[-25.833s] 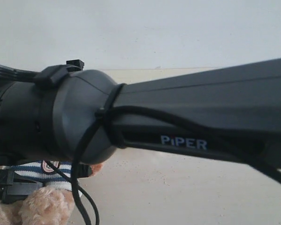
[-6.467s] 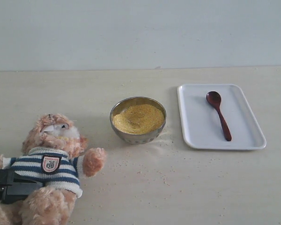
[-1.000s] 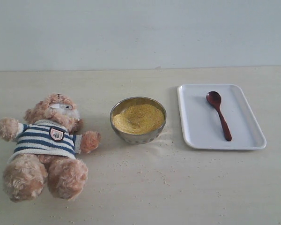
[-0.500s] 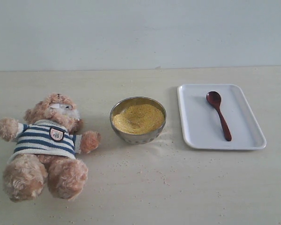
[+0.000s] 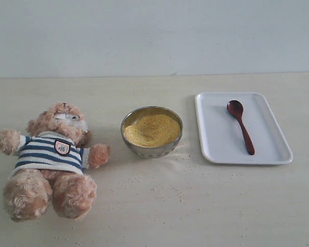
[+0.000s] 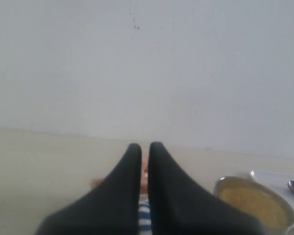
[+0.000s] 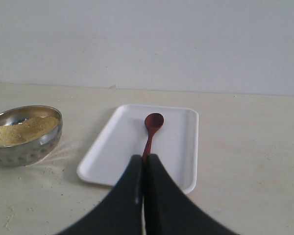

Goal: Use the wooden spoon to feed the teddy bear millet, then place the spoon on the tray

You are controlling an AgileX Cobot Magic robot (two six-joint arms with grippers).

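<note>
The teddy bear (image 5: 49, 154) lies on its back at the left of the table, striped shirt up. The metal bowl (image 5: 152, 149), to its right, is heaped with yellow millet (image 5: 152, 129). On the white tray (image 5: 221, 144) at the right lies the wooden spoon (image 5: 241, 126), its bowl toward the wall. Neither gripper shows in the exterior view. My left gripper (image 6: 144, 146) is shut and empty, with a strip of the bear's shirt (image 6: 144, 215) showing behind it. My right gripper (image 7: 143, 157) is shut and empty, short of the tray (image 7: 112, 147) and the spoon (image 7: 152, 128).
Spilled grains dot the table between the bowl and the tray (image 5: 175, 159) and toward the front. A pale wall (image 5: 154, 36) closes the back of the table. The bowl (image 7: 24, 142) sits beside the tray in the right wrist view.
Nothing on the table has moved in the last second. Since 6.5 s ago the left gripper has let go of the bear and left the exterior view; the bear now lies flat.
</note>
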